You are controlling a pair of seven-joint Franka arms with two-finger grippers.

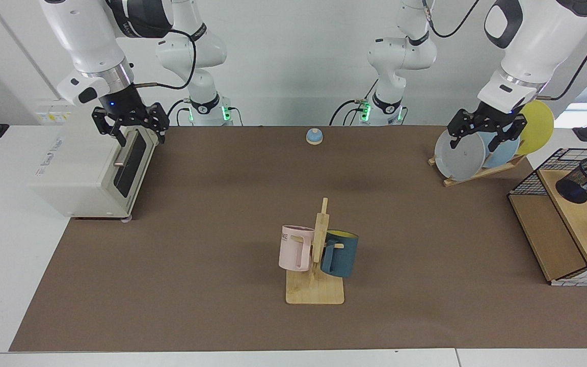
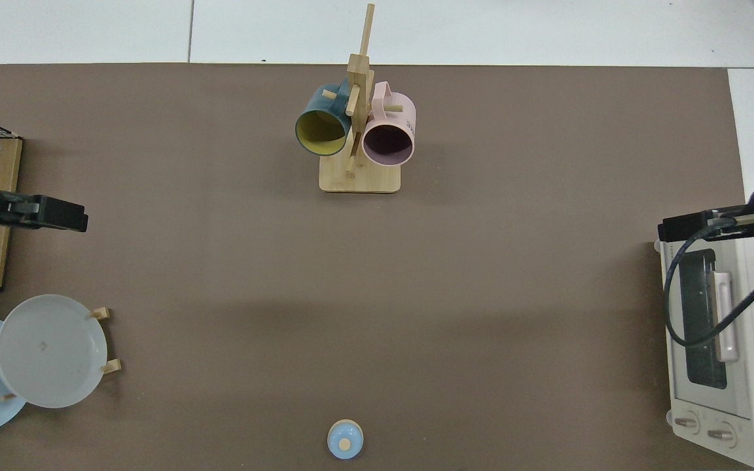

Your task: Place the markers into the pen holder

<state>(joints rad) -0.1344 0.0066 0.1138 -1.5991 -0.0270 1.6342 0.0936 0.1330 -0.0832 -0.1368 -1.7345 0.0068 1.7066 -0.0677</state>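
Toaster oven [image 1: 89, 173] at the facing view's left, mug rack [image 1: 315, 275] mid-table, bell [image 1: 314, 136] behind it, plate rack [image 1: 472, 176] and pen holder [image 1: 584, 181] far right.

Facing view: set across the worktop [image 1: 212, 214] from both arm bases, high and tilted down, far enough back to take in the whole brown mat. Mug rack [image 1: 315, 255] low at frame centre, toaster oven [image 1: 92, 171] at left, plate rack [image 1: 469, 150] at upper right.

Top view: straight down from overhead, turned opposite, so mug rack [image 2: 357, 127] near top edge, toaster oven [image 2: 720, 353] at right, plate rack [image 2: 50, 350] at lower left.

Shared by both: mat, blue bell [image 1: 314, 135] [image 2: 345, 439], racks, oven.
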